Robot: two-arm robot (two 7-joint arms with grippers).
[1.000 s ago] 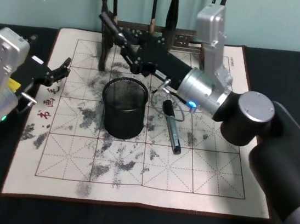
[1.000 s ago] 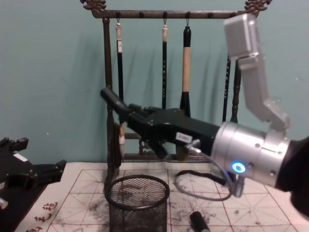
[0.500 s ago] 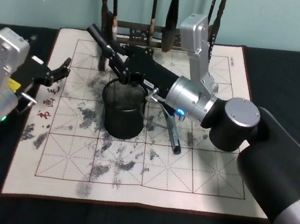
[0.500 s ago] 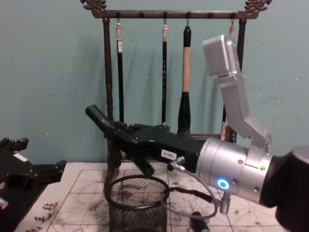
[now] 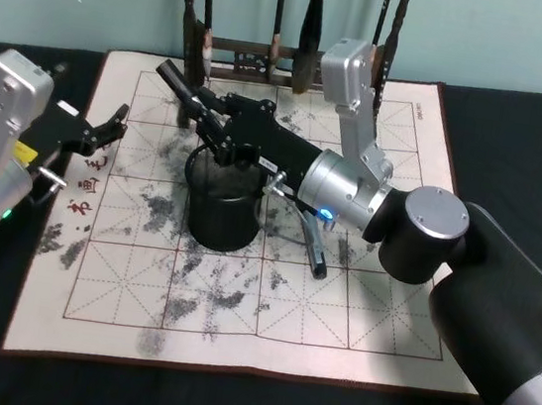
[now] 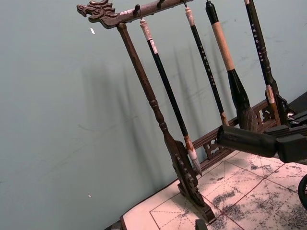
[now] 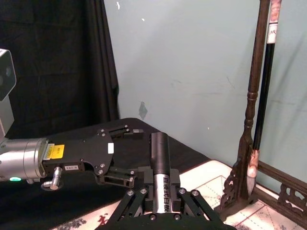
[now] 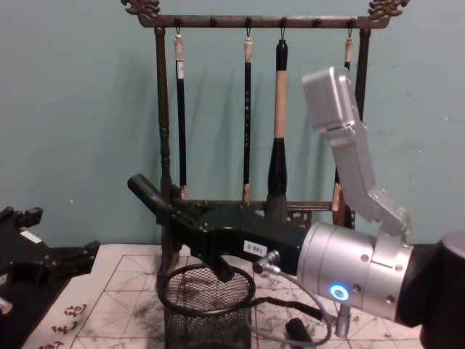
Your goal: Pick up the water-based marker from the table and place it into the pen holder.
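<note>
My right gripper [image 5: 206, 114] is shut on the water-based marker [image 5: 177, 80], a black barrel that juts out past the fingers, tilted up and to the left. It hangs just above the rim of the pen holder [image 5: 221, 206], a black mesh cup standing on the table's white mat [image 5: 122, 273]. From the chest, the marker [image 8: 145, 190] and gripper [image 8: 174, 214] sit over the pen holder [image 8: 207, 313]. The right wrist view shows the marker [image 7: 160, 158] clamped between the fingers. My left gripper [image 5: 113, 125] rests open at the mat's left edge.
A second dark pen [image 5: 313, 250] lies on the mat right of the holder, beside a grey cable loop. The tall wooden brush rack [image 8: 166, 145] with several hanging brushes stands just behind the holder. The mat's front half is bare, stained paper.
My right gripper has carried the marker left and down, from near the brush rack to just above the pen holder's rim. The left arm has not moved.
</note>
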